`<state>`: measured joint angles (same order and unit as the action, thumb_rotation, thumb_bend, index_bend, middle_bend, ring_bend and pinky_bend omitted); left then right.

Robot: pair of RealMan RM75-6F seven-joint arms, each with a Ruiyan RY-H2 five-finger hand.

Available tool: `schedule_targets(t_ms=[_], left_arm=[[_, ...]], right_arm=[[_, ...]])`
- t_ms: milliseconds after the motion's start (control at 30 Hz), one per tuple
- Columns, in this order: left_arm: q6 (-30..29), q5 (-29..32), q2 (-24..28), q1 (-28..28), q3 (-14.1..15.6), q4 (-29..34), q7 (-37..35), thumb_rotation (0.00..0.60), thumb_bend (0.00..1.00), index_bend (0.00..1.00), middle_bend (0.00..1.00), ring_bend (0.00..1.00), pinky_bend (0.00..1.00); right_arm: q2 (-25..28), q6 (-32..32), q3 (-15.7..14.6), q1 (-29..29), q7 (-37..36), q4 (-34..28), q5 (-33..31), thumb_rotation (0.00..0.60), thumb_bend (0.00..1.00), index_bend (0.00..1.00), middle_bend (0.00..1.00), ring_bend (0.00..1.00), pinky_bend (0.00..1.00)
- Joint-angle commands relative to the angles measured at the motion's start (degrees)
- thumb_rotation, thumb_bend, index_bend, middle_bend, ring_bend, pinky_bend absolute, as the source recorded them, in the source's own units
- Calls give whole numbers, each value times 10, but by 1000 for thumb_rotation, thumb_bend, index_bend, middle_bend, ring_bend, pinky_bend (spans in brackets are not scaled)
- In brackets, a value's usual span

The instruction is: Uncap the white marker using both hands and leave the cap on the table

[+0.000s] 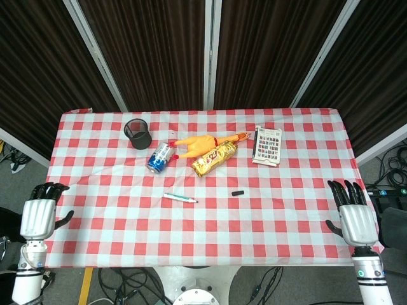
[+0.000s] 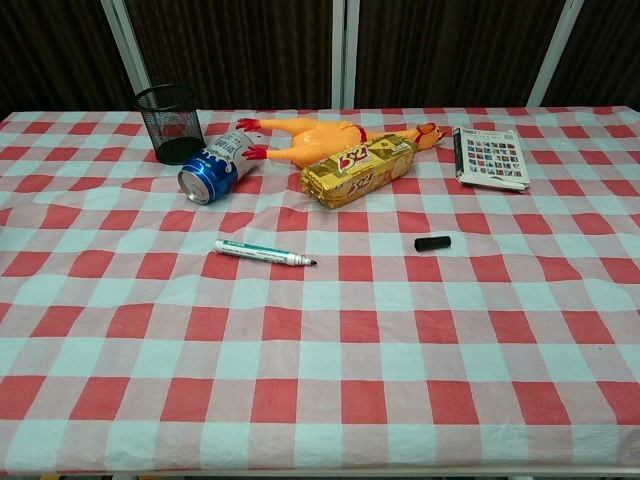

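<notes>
Left hand [image 1: 38,218] at 8 o'clock and right hand [image 1: 356,220] at 4 o'clock, both at the table edges, fingers spread, holding nothing. White marker [image 2: 264,253], uncapped, lying flat near table [image 2: 330,390] centre, tip toward 3 o'clock. Black cap [image 2: 432,243] well apart at its 3 o'clock. Beyond, toward 12 o'clock: can [image 2: 212,170], snack pack [image 2: 360,170], rubber chicken [image 2: 300,139], mesh cup [image 2: 170,122], card box [image 2: 490,157].

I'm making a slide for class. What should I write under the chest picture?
Uncapped white marker and its black cap lying apart on the checkered table.
</notes>
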<state>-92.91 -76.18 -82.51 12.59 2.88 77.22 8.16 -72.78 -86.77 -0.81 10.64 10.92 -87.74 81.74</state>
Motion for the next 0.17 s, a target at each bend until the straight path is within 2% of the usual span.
schedule_targets(t_ms=[33, 167], left_arm=[[3, -5, 5, -9, 0, 4, -5, 600, 173, 296, 270, 191, 209], [9, -14, 6, -15, -4, 9, 1, 600, 173, 296, 270, 191, 209]], right_arm=[[-3, 5, -1, -6, -7, 7, -1, 600, 42, 60, 102, 0, 0], [-7, 21, -1, -8, -9, 14, -3, 600, 43, 60, 103, 0, 0]])
